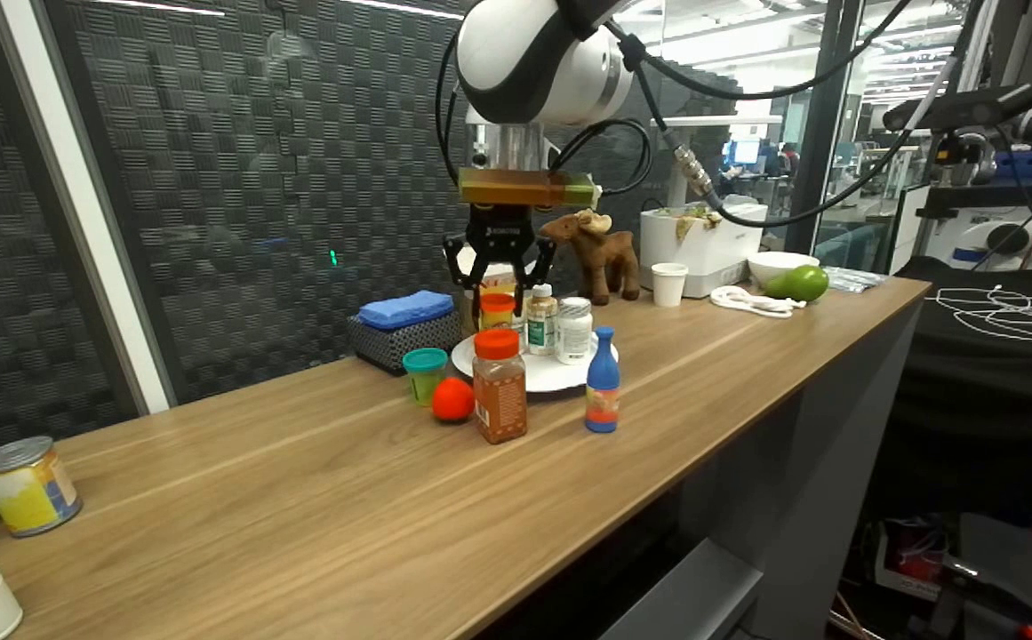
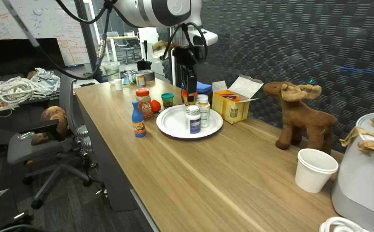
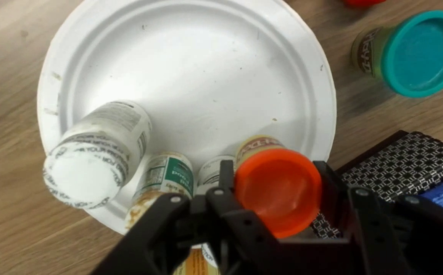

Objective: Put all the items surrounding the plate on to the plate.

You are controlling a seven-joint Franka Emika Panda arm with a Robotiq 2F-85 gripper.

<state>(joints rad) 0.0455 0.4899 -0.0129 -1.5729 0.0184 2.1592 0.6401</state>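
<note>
The gripper (image 3: 273,173) was clamped on the orange-lidded tub (image 3: 278,194), the plate (image 3: 190,68) below it, the white bottle (image 3: 99,152) and teal-lidded tub (image 3: 421,55) on opposite sides of it.

We find the plate (image 3: 190,68) free toward the wrist view's top; bottles (image 3: 98,152) block its lower left, a teal-lidded tub (image 3: 421,53) stands beside it.

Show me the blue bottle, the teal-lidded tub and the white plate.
Blue bottle (image 2: 138,119): in an exterior view, on its body.
Teal-lidded tub (image 3: 414,53): in the wrist view, on its lid.
White plate (image 3: 194,72): in the wrist view, on its bare inner surface.
</note>
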